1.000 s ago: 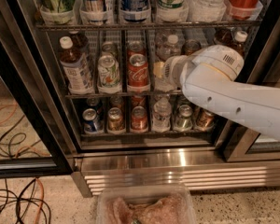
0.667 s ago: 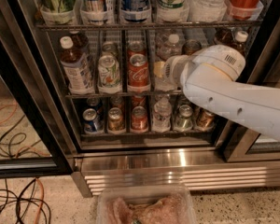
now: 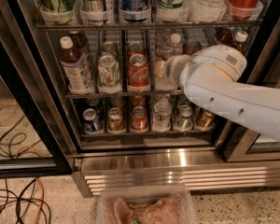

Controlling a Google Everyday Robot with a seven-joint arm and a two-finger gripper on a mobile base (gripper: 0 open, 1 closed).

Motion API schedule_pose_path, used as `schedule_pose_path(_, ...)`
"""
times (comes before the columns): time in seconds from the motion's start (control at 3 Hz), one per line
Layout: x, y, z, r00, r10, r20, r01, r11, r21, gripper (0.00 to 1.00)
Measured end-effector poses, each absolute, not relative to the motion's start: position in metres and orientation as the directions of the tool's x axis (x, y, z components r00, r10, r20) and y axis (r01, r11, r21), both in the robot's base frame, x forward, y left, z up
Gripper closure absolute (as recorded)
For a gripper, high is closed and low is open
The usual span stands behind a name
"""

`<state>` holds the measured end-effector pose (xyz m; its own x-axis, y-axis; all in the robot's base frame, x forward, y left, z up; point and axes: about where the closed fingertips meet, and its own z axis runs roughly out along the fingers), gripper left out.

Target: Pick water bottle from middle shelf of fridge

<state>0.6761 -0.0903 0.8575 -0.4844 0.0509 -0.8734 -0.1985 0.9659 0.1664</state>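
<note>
The fridge (image 3: pixel 177 168) stands open in front of me. Its middle shelf (image 3: pixel 84 95) holds drinks in narrow lanes. The water bottle (image 3: pixel 171 48), clear with a white cap, stands in the lane right of the Coca-Cola can (image 3: pixel 138 72). My white arm reaches in from the right. My gripper (image 3: pixel 162 71) is at that lane, level with the bottle's lower body, and the wrist hides most of it. Whether it touches the bottle does not show.
On the middle shelf, a brown-liquid bottle (image 3: pixel 74 64) stands at the left, a green-and-white can (image 3: pixel 109 72) next to it, and another brown bottle (image 3: pixel 238 38) at the right. Cans and a small water bottle (image 3: pixel 162 115) fill the lower shelf. Cables (image 3: pixel 14 204) lie on the floor at the left. A clear container (image 3: pixel 144 208) is at the bottom.
</note>
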Motion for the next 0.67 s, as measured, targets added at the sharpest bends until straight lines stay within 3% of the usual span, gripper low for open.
schedule_pose_path(0.67,0.6742,-0.0892,0.8585,-0.482,0.054,-0.875,-0.205,0.963,0.173,1.00)
